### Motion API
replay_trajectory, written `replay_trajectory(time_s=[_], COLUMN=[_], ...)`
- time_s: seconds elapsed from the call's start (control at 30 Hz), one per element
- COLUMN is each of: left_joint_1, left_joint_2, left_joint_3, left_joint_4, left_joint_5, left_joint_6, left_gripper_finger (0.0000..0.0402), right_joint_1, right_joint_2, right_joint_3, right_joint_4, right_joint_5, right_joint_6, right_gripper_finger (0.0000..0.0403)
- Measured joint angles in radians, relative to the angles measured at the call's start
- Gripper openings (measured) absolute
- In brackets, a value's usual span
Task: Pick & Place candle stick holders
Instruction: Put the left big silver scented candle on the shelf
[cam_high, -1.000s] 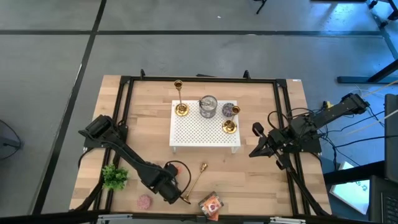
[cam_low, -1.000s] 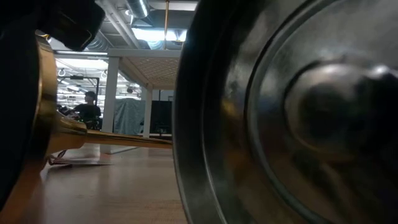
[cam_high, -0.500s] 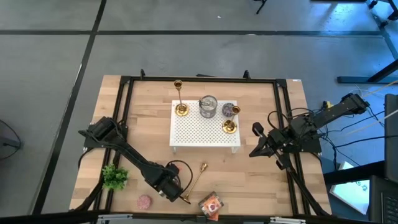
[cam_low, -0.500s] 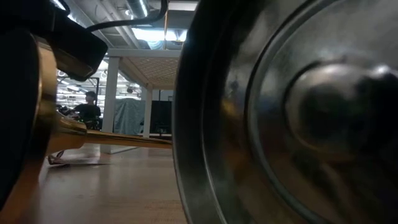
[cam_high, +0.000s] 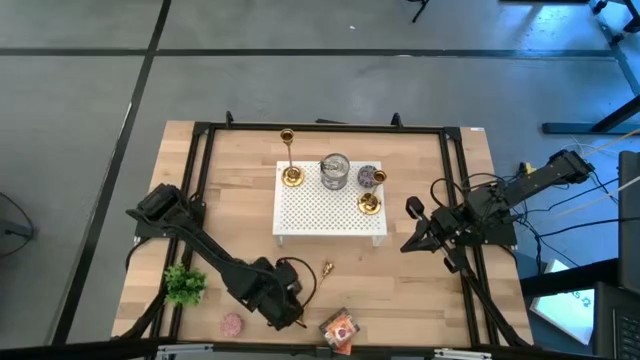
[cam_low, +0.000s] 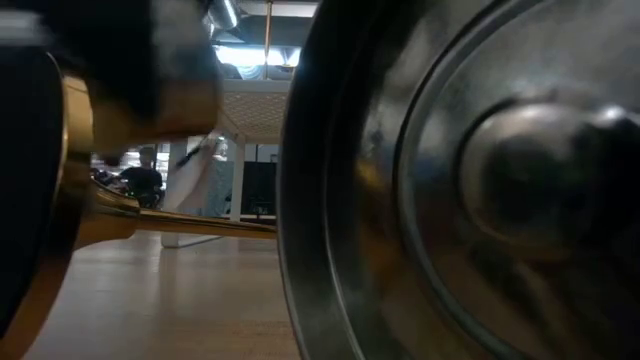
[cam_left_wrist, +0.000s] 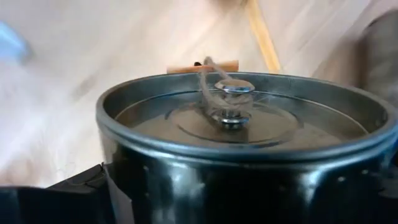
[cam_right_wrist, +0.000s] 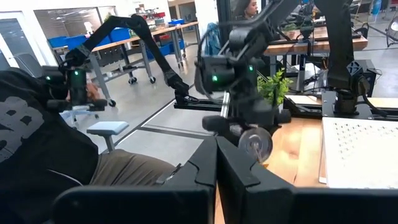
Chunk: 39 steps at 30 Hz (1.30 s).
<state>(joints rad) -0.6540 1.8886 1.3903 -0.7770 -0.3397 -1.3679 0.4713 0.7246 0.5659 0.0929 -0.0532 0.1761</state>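
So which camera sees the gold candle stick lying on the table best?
The high view: the lying candle stick holder shows from above, beside the left gripper. The low view shows only its blurred base and stem. The left wrist view catches a thin gold strip behind a silver tin. The right wrist view doesn't show it.

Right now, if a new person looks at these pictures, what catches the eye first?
Probably the white perforated stand mid-table, carrying two upright gold candle stick holders and a silver tin. Next, the left claw at the near edge, over a third holder lying flat. The right claw waits shut beside the stand.
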Motion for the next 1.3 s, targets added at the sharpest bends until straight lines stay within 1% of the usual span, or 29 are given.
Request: replay_trajectory(time_s=[0.23,0.33,0.5,0.63,0.7,0.77,1.0,1.13,1.3], left_joint_1=[-0.02,-0.029,-0.034,-0.044,-0.045,-0.035,0.042,0.08,0.098], left_joint_2=[-0.039,-0.049,-0.055,-0.056,-0.056,-0.056,-0.056,-0.056,-0.056], left_joint_3=[0.077,0.08,0.08,0.073,0.064,0.056,0.009,0.005,0.005], left_joint_4=[0.027,0.054,0.045,0.021,-0.005,-0.025,-0.094,-0.208,-0.387], left_joint_5=[-0.223,-0.35,-0.608,-0.843,-0.919,-0.968,-1.049,-1.094,-1.137], left_joint_6=[0.11,0.169,0.229,0.256,0.255,0.248,0.176,0.005,-0.258], left_gripper_finger=[0.0344,0.0344,0.0344,0.0344,0.0344,0.0344,0.0344,0.0344,0.0344], right_joint_1=[0.0,0.0,0.0,0.0,0.0,0.0,0.0,0.0,0.0], right_joint_2=[0.0,0.0,0.0,0.0,0.0,0.0,0.0,0.0,0.0], right_joint_3=[0.0,0.0,0.0,0.0,0.0,0.0,0.0,0.0,0.0], right_joint_4=[0.0,0.0,0.0,0.0,0.0,0.0,0.001,0.0,-0.009], right_joint_5=[0.0,0.0,0.0,0.0,0.0,0.0,-0.001,-0.001,-0.002], right_joint_6=[0.0,0.0,0.0,0.0,0.0,0.0,-0.005,-0.005,-0.008], right_gripper_finger=[0.0005,0.0005,0.0005,0.0005,0.0005,0.0005,0.0005,0.0005,0.0005])
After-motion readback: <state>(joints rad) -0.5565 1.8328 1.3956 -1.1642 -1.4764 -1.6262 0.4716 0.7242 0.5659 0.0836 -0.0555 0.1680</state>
